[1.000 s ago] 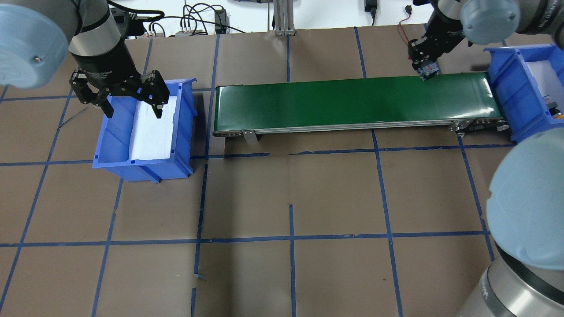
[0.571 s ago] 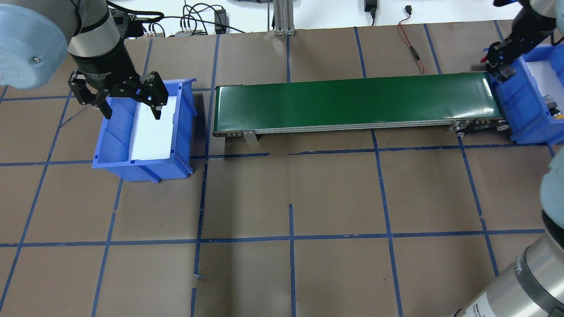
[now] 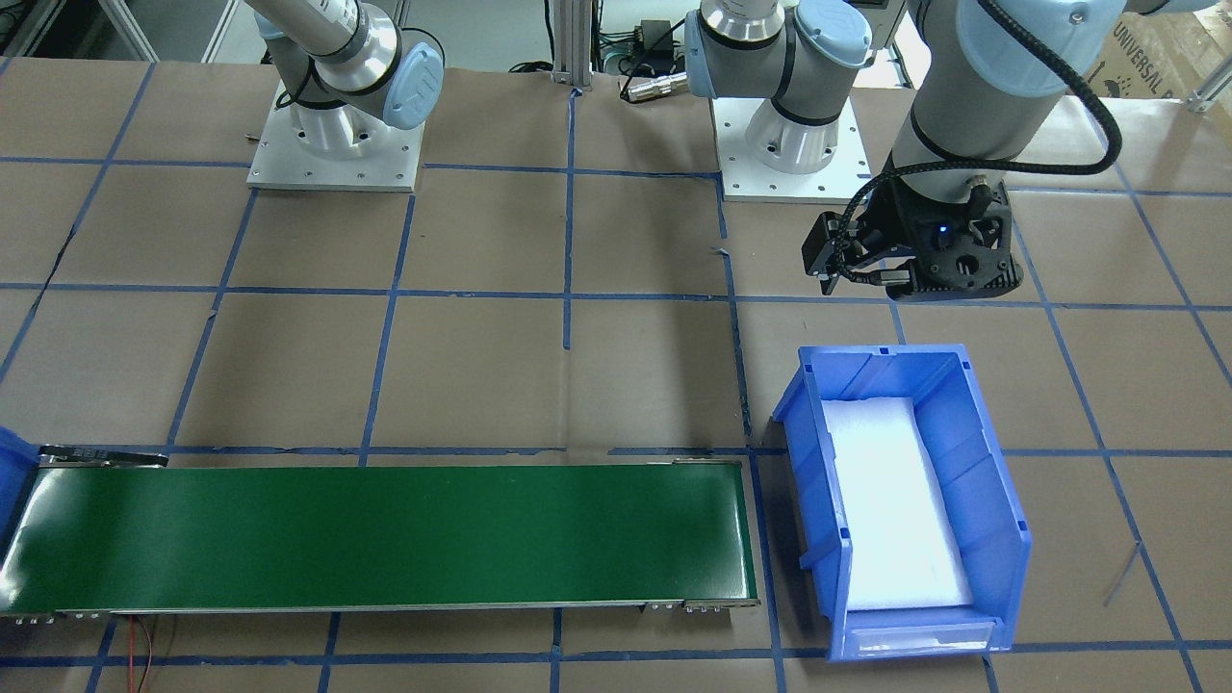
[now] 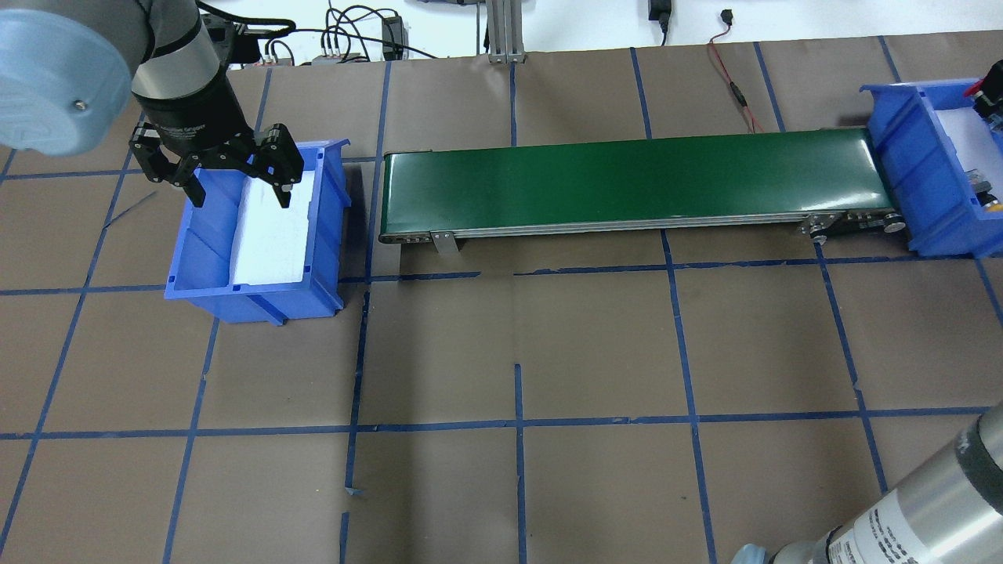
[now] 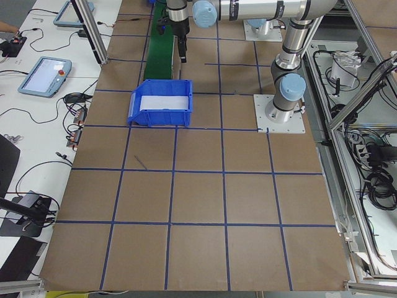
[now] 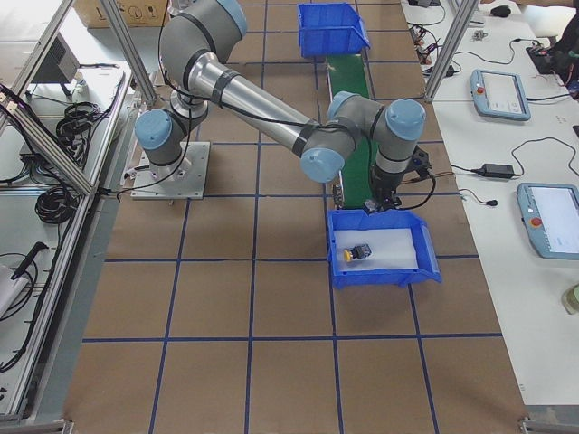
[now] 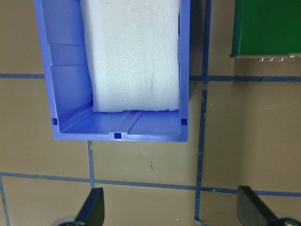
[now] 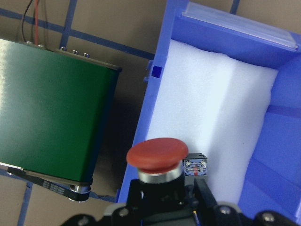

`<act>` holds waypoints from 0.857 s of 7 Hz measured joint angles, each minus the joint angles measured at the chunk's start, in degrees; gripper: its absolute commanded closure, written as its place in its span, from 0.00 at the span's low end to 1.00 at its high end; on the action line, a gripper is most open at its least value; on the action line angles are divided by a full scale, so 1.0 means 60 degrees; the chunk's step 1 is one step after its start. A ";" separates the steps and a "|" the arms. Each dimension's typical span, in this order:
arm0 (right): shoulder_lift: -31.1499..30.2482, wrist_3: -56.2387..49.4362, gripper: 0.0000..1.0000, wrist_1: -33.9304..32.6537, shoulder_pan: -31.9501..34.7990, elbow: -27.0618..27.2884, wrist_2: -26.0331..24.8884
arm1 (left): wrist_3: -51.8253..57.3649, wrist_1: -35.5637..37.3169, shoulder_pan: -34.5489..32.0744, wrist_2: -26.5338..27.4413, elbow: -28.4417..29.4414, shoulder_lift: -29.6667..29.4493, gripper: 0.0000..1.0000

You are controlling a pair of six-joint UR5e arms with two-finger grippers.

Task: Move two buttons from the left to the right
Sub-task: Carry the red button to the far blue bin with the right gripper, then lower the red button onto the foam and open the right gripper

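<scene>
Since a second ago the right gripper [image 8: 167, 187] has carried the red button [image 8: 157, 154] from over the belt's right end to above the right bin [image 4: 901, 160]. The left gripper [image 4: 240, 196] has barely shifted.

The red button sits clamped between the right fingers, with its mushroom cap out in front of them. It hangs over the white foam pad [image 8: 211, 108] inside the bin, close to the wall on the belt side. It does not touch the foam. The yellow button [image 6: 355, 254] lies on its side on the same foam, well apart from the red one and toward the bin's robot-side end.

The green conveyor belt [image 4: 627, 176] runs from this bin toward the left bin [image 4: 251, 301] and stops just short of it. The left bin holds a white foam sheet [image 7: 134, 52]. The left gripper hangs over that bin's robot-side end with its jaws spread wide and nothing between them.

A red wire [image 4: 733, 78] lies on the paper-covered table [image 4: 595, 352] behind the belt, crossed by a grid of blue tape.
</scene>
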 measured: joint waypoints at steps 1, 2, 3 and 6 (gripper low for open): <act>0.0307 -0.0012 0.91 0.0003 -0.0091 -0.0357 0.0000 | 0.0000 -0.0003 -0.0003 0.0002 -0.0009 0.0015 0.00; 0.0718 -0.0017 0.91 0.0007 -0.0140 -0.0766 0.0010 | 0.0000 -0.0009 -0.0006 0.0003 -0.0008 0.0020 0.00; 0.1100 -0.0022 0.91 0.0010 -0.0172 -0.1090 0.0019 | 0.0000 -0.0007 -0.0007 0.0003 -0.0009 0.0018 0.00; 0.1979 -0.0021 0.91 -0.0325 -0.0309 -0.1351 0.0108 | 0.0000 -0.0022 -0.0007 0.0004 -0.0008 0.0029 0.00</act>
